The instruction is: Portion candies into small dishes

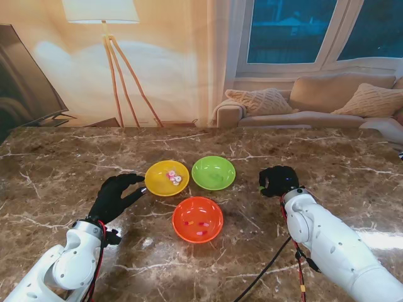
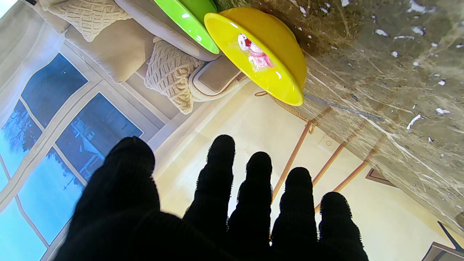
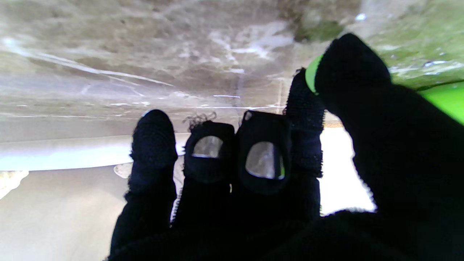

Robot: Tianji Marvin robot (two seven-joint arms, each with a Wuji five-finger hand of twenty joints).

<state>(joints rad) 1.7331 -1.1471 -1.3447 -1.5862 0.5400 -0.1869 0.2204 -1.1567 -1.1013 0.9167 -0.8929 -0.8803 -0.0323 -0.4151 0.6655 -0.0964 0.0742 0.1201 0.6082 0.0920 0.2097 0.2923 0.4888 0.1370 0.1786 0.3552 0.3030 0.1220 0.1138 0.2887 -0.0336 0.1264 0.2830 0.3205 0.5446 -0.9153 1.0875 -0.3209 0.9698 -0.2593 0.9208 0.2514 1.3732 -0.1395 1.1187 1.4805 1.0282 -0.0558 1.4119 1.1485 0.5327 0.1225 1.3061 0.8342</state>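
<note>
Candies sitting in the yellow dish; a few more in the orange dish; green dish bare. Right hand pinching something small and green — likely a candy — just right of that dish. Left hand spread, empty, fingertips near the yellow rim. Risk: loose pinch, candy dropping short onto marble.

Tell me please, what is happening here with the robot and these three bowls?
The robot is sorting candies into small dishes on a marble table. The yellow dish holds a few pink and white candies, the orange dish holds some small ones, and the green dish looks empty. The left hand is open beside the yellow dish. The right hand, right of the green dish, pinches a small green piece between thumb and finger.
</note>
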